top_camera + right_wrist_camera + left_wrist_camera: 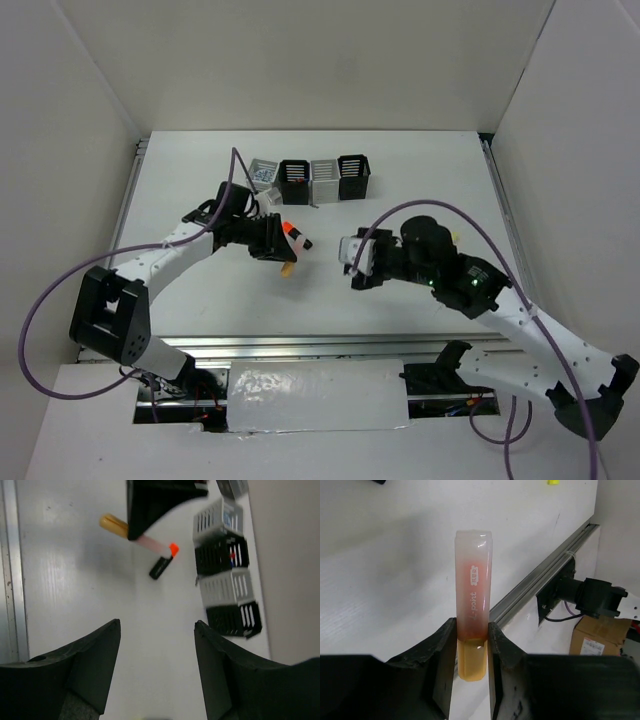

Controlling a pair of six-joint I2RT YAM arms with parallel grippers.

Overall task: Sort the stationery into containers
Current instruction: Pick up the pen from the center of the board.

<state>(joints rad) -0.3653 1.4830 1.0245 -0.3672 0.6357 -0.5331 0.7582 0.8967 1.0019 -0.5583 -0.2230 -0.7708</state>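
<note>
My left gripper (277, 243) is shut on the peach marker (473, 580), which sticks out past the fingertips. Its yellowish end shows below the gripper in the top view (287, 268), raised a little above the table. The orange-black highlighter (296, 236) lies on the table right beside that gripper and also shows in the right wrist view (162, 565). My right gripper (352, 262) is open and empty, right of the highlighter, above bare table (157, 626). The row of four cups (310, 178) stands at the back. A small red-blue piece (232, 555) sits in a black cup.
A small yellow item (452, 232) shows behind my right arm, mostly hidden. White walls enclose the table on three sides. A metal rail (300, 347) runs along the near edge.
</note>
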